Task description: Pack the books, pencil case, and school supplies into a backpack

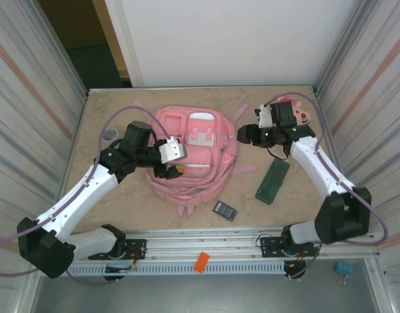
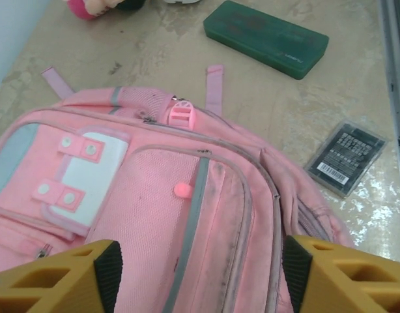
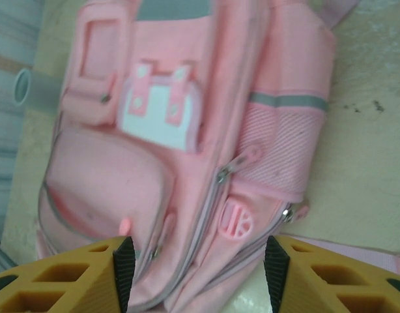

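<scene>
In the left wrist view the backpack (image 2: 187, 215) runs off the left and bottom edges, and the left pincer (image 2: 200, 270) is cropped by the bottom edge. The doll head (image 2: 89, 6) is sliced by the top edge; from above, the right arm (image 1: 311, 153) covers part of it. Print on the flat clear pack with the barcode and the pencil case (image 2: 265, 38) is too small to read. The right wrist view is blurred, the grey cup (image 3: 22, 87) a vague ring, the right pincer (image 3: 195, 267) cropped below.

From above its near edge we look down on the whole table (image 1: 135, 202). Both our wrist cameras face the backpack (image 1: 193, 182) closely from opposite sides, and all views share it.
</scene>
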Motion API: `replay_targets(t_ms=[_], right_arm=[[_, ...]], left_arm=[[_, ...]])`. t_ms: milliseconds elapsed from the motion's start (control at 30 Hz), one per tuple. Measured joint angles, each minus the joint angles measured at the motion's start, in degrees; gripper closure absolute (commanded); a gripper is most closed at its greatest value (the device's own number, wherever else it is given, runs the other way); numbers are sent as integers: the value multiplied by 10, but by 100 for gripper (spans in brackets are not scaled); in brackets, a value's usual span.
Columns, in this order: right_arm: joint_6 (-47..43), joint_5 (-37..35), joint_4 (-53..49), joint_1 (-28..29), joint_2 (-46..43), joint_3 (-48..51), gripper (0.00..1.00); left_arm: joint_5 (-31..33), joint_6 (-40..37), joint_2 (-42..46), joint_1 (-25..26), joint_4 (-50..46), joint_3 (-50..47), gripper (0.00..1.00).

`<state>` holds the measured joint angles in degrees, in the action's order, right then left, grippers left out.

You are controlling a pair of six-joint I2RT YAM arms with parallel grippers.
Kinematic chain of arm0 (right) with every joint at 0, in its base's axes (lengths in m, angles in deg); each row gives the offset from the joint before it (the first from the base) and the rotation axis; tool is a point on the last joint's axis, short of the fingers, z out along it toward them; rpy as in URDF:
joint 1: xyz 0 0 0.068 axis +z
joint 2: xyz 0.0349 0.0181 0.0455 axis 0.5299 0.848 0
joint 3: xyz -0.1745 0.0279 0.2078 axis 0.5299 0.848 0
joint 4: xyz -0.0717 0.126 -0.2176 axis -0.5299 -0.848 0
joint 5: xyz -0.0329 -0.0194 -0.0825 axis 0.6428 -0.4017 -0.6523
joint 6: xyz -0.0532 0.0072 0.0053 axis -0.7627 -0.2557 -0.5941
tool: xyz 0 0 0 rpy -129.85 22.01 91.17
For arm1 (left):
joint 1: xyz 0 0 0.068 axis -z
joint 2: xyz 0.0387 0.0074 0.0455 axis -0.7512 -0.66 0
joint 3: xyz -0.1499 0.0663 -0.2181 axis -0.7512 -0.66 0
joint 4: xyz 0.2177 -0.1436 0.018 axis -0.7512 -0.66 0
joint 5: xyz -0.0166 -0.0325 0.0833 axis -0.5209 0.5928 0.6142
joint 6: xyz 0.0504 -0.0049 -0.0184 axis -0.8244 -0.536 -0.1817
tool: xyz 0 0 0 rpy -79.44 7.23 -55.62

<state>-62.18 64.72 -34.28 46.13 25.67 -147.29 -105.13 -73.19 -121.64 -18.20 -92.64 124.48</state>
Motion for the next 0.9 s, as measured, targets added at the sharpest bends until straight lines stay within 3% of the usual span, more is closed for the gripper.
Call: replay_targets(t_ms=[133, 500, 533, 633, 700, 800, 900], right_arm=[[-29, -11, 19, 33, -50, 49, 44], [-83, -43, 38, 88, -59, 85, 44], [-84, -43, 39, 88, -59, 85, 44], [-87, -45, 45, 89, -59, 86, 44], [-94, -50, 49, 89, -59, 87, 43], [-117, -51, 55, 89, -59, 89, 42], [-161, -47, 60, 86, -59, 94, 40]], left_arm=[[14, -23, -31, -1, -11, 3, 19], [58, -94, -182, 19, -5, 8, 15], [61, -96, -189, 22, -1, 8, 20], [71, -95, -212, 30, 18, 8, 62], [75, -90, -217, 30, 28, 8, 80], [60, -82, -205, 28, 30, 8, 96], [32, -71, -179, 10, 41, 7, 100]])
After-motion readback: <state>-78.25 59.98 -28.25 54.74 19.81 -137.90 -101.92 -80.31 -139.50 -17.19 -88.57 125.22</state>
